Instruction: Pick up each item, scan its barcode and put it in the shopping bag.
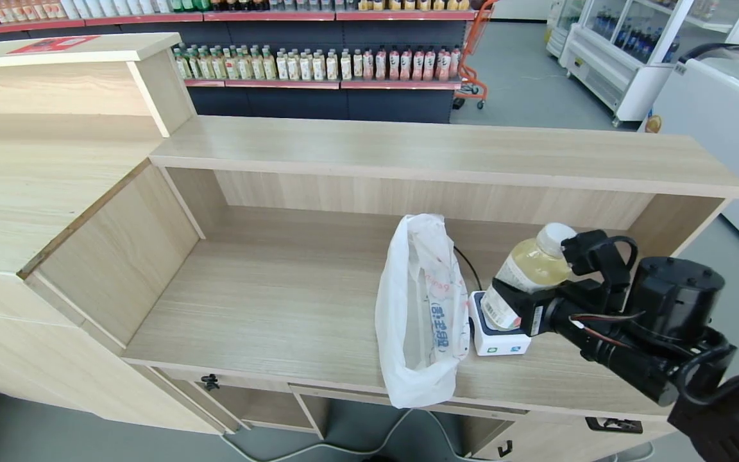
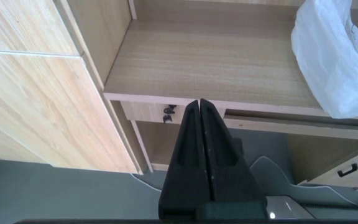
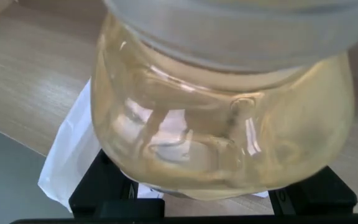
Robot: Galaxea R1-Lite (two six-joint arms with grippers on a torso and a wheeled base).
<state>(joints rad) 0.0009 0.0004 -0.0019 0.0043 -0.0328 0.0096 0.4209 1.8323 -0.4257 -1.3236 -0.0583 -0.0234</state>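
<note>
Plainly, yellowish liquid (image 1: 539,264) inside bottle (image 1: 526,277)

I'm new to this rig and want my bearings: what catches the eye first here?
A bottle of pale yellow drink, held tilted in the right gripper close over a small white scanner on the wooden counter. Right beside the scanner, a white plastic bag sits at the counter's front edge.

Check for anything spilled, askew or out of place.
Nothing spilled. The shopping bag sags over the front edge of the counter and might slip. The bottle leans in the right gripper above the scanner, as scanning would need.
</note>
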